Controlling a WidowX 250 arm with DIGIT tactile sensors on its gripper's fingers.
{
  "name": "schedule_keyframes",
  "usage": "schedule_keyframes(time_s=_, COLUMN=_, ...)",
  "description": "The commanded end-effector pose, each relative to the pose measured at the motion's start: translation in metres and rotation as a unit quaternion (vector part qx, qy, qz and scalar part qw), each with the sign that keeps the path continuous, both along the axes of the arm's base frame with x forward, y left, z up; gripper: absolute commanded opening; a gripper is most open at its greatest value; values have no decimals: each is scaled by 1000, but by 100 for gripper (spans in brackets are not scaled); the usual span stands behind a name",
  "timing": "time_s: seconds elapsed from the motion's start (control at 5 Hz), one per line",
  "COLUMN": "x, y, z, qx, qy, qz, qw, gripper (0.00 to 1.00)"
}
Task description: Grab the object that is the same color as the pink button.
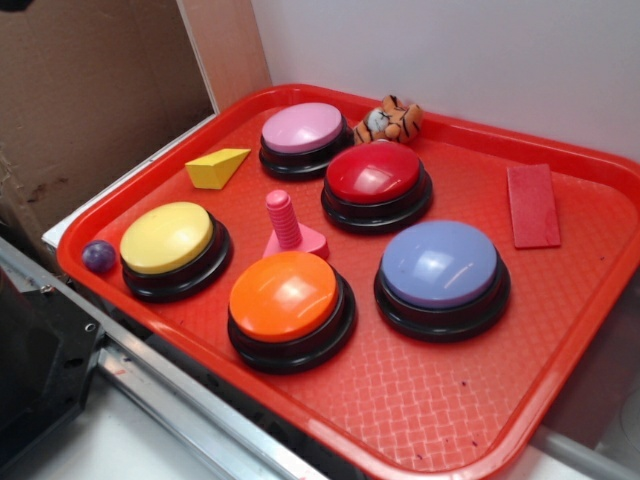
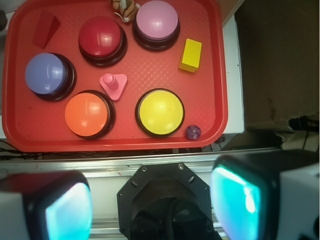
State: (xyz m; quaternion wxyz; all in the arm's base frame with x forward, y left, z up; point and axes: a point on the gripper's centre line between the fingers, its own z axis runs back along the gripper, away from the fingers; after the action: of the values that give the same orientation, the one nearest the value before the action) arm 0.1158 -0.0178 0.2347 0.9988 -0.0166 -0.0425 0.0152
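The small pink toy bolt (image 1: 289, 226) stands upright on the red tray (image 1: 560, 330), between the orange, yellow and red buttons. It also shows in the wrist view (image 2: 113, 85). The pink button (image 1: 302, 130) sits at the tray's far side, and at the top of the wrist view (image 2: 156, 21). My gripper (image 2: 155, 205) is high above the tray's near edge, over the black robot base. Its jaws are wide apart and empty, far from the bolt. The gripper is out of the exterior view.
On the tray are a red button (image 1: 375, 175), a lavender-blue button (image 1: 440, 265), an orange button (image 1: 285, 297), a yellow button (image 1: 167, 238), a yellow wedge (image 1: 217, 167), a flat red block (image 1: 533, 205), a tiger toy (image 1: 390, 121) and a purple ball (image 1: 98, 256). A metal rail (image 1: 180, 400) runs along the tray's near edge.
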Motion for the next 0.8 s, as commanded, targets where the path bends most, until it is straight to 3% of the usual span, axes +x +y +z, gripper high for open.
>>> schedule_keyframes(time_s=0.0, x=0, y=0, z=0, qx=0, qy=0, qz=0, qw=1000, gripper=100)
schedule_keyframes(time_s=0.2, x=-3, y=-5, z=-4, qx=-10, qy=-10, qz=-4, qw=1000, gripper=100)
schedule_keyframes(time_s=0.6, x=17, y=-19, z=-39, qx=-30, qy=-23, qz=42, qw=998, gripper=100)
